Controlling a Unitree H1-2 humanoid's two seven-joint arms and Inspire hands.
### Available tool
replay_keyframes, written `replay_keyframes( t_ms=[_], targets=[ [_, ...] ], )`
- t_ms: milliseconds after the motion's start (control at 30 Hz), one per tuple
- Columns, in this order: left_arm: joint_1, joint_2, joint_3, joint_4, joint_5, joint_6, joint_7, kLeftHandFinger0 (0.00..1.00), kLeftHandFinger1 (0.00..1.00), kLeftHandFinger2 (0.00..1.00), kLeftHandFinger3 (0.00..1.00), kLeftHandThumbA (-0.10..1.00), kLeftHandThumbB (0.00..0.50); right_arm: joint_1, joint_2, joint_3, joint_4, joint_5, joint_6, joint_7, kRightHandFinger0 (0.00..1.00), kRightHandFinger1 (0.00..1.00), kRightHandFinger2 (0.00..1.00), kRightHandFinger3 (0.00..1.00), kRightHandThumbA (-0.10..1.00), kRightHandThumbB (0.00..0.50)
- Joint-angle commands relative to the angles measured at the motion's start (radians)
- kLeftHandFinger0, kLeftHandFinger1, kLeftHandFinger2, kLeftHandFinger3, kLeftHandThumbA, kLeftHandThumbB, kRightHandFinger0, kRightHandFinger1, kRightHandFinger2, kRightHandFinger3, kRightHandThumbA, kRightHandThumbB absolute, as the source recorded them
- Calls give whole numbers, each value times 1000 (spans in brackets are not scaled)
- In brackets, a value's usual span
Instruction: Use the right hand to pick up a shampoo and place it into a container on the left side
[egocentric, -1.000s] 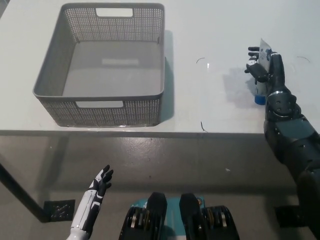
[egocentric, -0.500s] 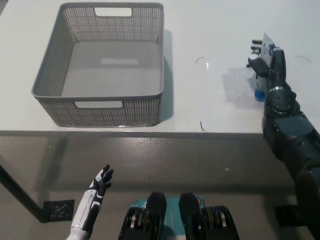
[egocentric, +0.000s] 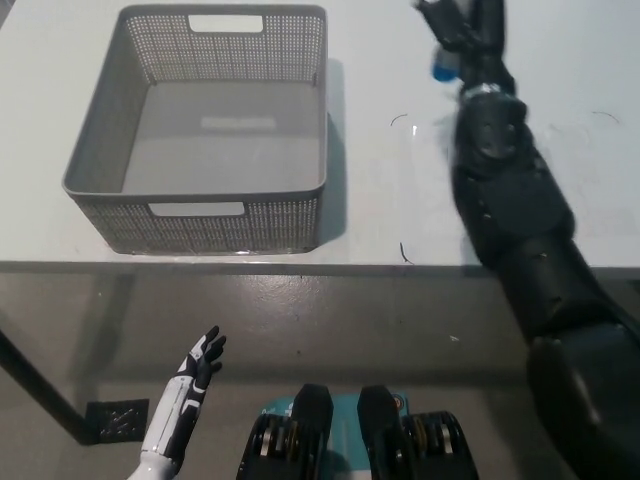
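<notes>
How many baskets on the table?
1: the grey basket sits on the table's left part, nothing visible inside it. None other shows; the raised right arm could hide only something small.

head camera, steeply down, table (egocentric: 380, 215)

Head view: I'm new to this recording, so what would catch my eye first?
The black right arm stretches from the bottom right up to the top edge, where the right hand grips the shampoo, only its blue end showing. At upper left stands an empty grey basket on the white table. The white left hand rests open at lower left.
</notes>
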Motion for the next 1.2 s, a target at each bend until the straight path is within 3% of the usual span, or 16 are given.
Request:
replay_keyframes(
  t_ms=[0,100,133,233,400,500,633,800,967,1067,1133,1167],
  targets=[
    [-15,12,5,-12,-29,-7,-19,1000,1000,1000,1000,1000,247,-119,54,30,-47,-35,17,-16,0,334,723,702,-100,148],
    [-17,12,3,-9,-35,-1,-29,1000,1000,1000,1000,1000,256,-144,100,42,-33,-35,4,-7,0,344,731,682,-100,138],
    [-17,12,3,-9,-36,0,-30,1000,1000,1000,1000,1000,263,-148,105,47,-28,-41,2,-8,52,353,695,668,-100,134],
    [-19,8,1,-11,-33,6,-31,1000,1000,1000,1000,1000,271,-175,161,81,-6,-63,13,-12,0,208,634,718,-100,134],
    [-34,7,-2,5,-33,-3,-37,1000,1000,1000,1000,1000,256,-196,212,91,48,-57,-2,-15,0,208,692,742,-100,147],
    [-38,6,-3,-1,-32,-2,-41,1000,1000,1000,1000,1000,244,-192,239,100,68,-68,-20,-32,0,164,644,700,-100,150],
    [-44,6,0,-14,-36,12,-45,1000,1000,1000,1000,1000,250,-191,268,102,120,-65,-13,-32,0,252,743,740,-100,149],
    [-51,9,-2,-24,-37,28,-52,1000,1000,1000,1000,1000,261,-183,264,120,205,-80,-74,-33,0,295,766,756,-100,141],
    [-60,14,-3,-12,-3,7,-33,1000,1000,1000,1000,1000,259,-170,262,130,286,-87,-85,-49,0,373,819,764,-100,169],
    [-60,10,-1,-11,-9,4,-33,1000,1000,1000,1000,1000,258,-160,257,149,311,-105,-74,-61,2,367,804,767,-100,148],
    [-61,10,-1,-12,-9,1,-34,1000,1000,1000,1000,1000,259,-153,250,175,315,-127,-67,-67,45,410,775,775,7,135],
    [-60,10,-1,-13,-10,2,-35,1000,1000,1000,1000,1000,259,-151,249,178,315,-129,-68,-66,53,398,728,712,59,135]
  ],
)
